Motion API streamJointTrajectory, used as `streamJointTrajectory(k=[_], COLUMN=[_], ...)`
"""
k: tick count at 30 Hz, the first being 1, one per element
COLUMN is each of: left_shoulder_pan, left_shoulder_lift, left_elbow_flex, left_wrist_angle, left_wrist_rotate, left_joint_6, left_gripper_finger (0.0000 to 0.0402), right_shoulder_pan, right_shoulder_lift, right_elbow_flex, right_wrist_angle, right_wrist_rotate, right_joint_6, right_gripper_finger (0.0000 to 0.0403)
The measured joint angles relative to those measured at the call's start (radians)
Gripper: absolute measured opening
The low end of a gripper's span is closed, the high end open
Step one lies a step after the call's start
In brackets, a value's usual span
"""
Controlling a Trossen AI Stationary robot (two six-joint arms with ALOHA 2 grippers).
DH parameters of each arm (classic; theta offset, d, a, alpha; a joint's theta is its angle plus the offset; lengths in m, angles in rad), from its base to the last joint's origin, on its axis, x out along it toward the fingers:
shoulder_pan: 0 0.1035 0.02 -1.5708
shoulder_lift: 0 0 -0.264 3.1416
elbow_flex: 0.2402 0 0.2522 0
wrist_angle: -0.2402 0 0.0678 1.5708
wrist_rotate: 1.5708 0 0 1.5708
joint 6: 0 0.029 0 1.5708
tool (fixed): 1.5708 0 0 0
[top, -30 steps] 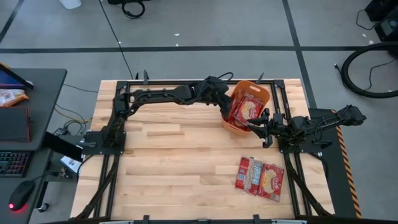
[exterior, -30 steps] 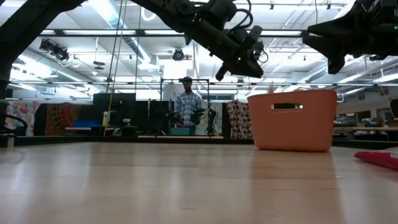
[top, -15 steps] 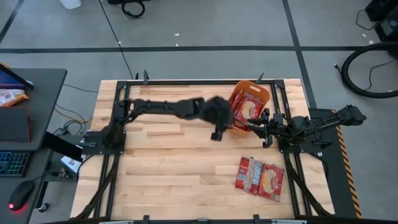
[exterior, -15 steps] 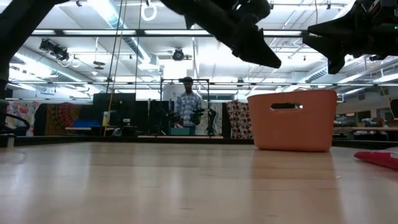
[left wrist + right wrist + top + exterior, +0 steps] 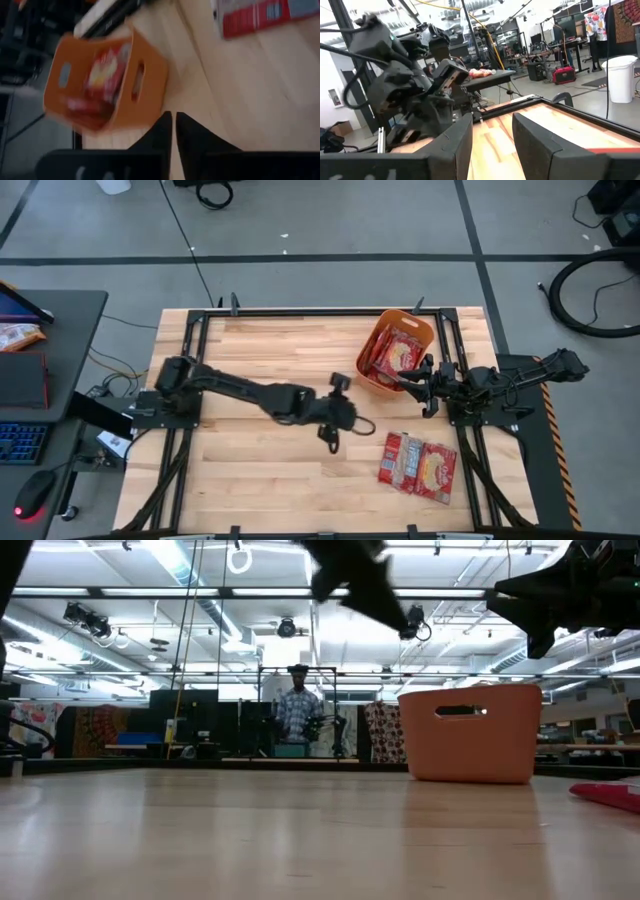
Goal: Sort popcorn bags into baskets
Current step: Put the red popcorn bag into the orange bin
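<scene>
Currently one orange basket [image 5: 398, 352] holds visible popcorn bags [image 5: 400, 356]; two more bags [image 5: 418, 464] lie on the counter [image 5: 250, 460]; left gripper [image 5: 333, 412] closed and empty, right gripper [image 5: 418, 386] parted and empty

You see the left gripper [image 5: 334, 420] mid-table, orange basket [image 5: 372, 378] holding bags [image 5: 398, 355], two bags [image 5: 418, 464] outside.

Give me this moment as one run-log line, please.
left gripper: shut, empty, over mid-table | right gripper: open, beside basket | bags in basket | bags on table
</scene>
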Motion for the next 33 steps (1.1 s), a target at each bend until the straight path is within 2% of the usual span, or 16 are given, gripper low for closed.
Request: streamJointTrajectory(k=[5,12,17,20,25,33], left_shoulder_pan=[-0.050,-0.074,-0.074,-0.075,-0.072,-0.063], left_shoulder_lift=[-0.207,-0.438,-0.539,-0.614,-0.740,-0.909], left_elbow_flex=[-0.251,-0.551,-0.720,-0.813,-0.940,-1.051], left_wrist_angle=[0.091,0.341,0.559,0.697,0.862,0.915], left_wrist_rotate=[-0.032,-0.043,-0.052,-0.051,-0.049,-0.048], left_joint_6=[-0.088,-0.199,-0.190,-0.147,-0.112,-0.133], left_gripper_finger=[0.0006,0.0019,0.0014,0.0010,0.0010,0.0010], right_shoulder_pan=[0.000,0.000,-0.002,-0.002,0.002,0.025], right_shoulder_lift=[0.001,0.001,-0.003,0.014,0.110,0.361], right_elbow_flex=[0.000,0.000,0.000,0.006,0.088,0.331], right_wrist_angle=[-0.004,0.026,0.146,0.148,0.066,-0.332], right_wrist_rotate=[0.000,0.003,0.010,0.030,-0.087,-0.072], right_joint_6=[0.000,0.018,0.019,0.042,0.069,0.028], right_gripper_finger=[0.0144,0.0144,0.0144,0.0144,0.0144,0.0144])
